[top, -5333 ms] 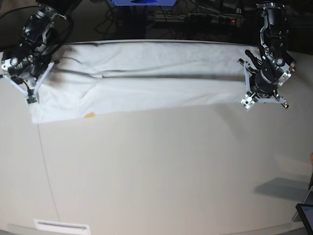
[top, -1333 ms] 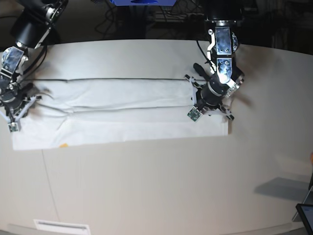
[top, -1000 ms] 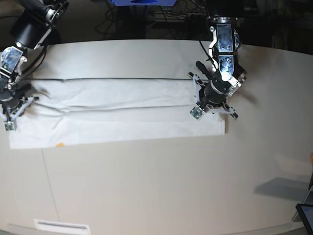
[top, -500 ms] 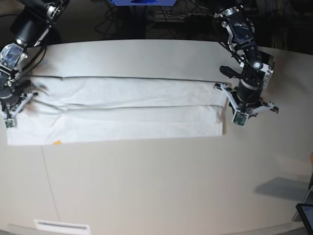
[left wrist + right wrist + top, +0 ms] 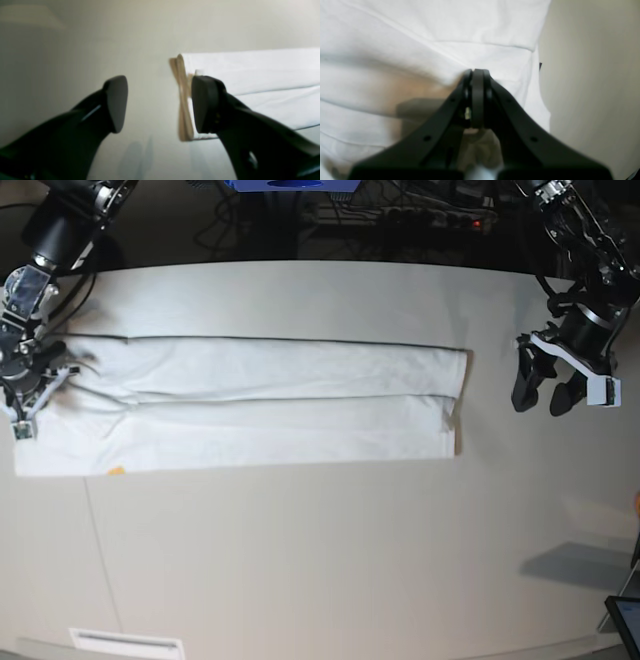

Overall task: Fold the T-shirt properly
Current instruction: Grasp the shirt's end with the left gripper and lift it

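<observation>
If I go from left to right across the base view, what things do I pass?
Right gripper, shut on the shirt's end → T-shirt, a long white folded strip → bare table → left gripper, fingers open, holding nothing.

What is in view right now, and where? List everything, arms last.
T-shirt: one, white, folded into a long band across the table's far half.
Table: one, beige, under everything.
Tablet: one, dark, partly cut off at the near right corner in the base view.
Right gripper: one, black, shut on the T-shirt's end, on the base view's left.
Left gripper: one, black, open, apart from the T-shirt's other end.
</observation>
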Motion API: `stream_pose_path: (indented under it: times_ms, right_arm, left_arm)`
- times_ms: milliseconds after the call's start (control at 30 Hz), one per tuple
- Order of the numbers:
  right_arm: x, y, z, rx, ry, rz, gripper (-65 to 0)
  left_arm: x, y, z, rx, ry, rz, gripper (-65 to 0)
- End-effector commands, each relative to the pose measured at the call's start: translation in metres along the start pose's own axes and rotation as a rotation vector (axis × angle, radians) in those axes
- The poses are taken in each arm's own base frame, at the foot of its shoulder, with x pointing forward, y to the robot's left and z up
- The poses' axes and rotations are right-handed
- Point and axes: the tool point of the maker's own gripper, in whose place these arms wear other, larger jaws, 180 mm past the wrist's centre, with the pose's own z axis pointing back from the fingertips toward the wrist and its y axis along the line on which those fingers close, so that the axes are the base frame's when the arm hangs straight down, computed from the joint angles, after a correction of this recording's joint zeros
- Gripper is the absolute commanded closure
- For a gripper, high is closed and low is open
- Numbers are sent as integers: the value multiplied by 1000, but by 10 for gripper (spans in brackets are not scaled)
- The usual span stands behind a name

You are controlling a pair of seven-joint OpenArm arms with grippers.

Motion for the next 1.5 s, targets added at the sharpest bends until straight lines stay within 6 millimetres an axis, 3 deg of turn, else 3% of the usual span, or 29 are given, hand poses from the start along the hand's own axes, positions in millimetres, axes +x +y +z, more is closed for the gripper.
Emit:
stream_pose_path:
  times_ms: [0, 200, 300, 400, 600, 900, 1100, 1233, 1400, 1467]
  right_arm:
    - [0, 0, 1, 8, 12, 24, -3]
    - [-1, 0, 1, 7, 13, 25, -3]
    - [-1, 0, 1, 7, 13, 25, -3]
    - [-1, 0, 1, 7, 13, 25, -3]
    - [-2, -1, 1, 7, 19, 23, -3]
    - [-2, -1, 1, 7, 19, 23, -3]
    - [-2, -1, 1, 7, 18, 24, -3]
    - [-1, -1, 1, 8, 17, 24, -3]
    - [-2, 0, 1, 9, 20, 24, -3]
    - [-2, 0, 1, 9, 20, 24, -3]
  left_arm:
    - [12, 2, 1, -22, -49, 8, -410]
    - [-10, 20, -14, -29, -23, 140, -428]
    - [-30, 15, -32, -66, 23, 200, -432]
    - [-36, 9, -41, -92, 42, 219, -430]
    - [-38, -8, -54, -144, 57, 219, -432]
    - [-60, 1, -66, -137, 95, 315, -433]
    - [-60, 0, -67, -140, 94, 317, -432]
    - [-60, -17, -78, -185, 107, 311, -433]
    - [-74, -28, -88, -215, 139, 356, -435]
    - [-69, -32, -91, -234, 115, 383, -437]
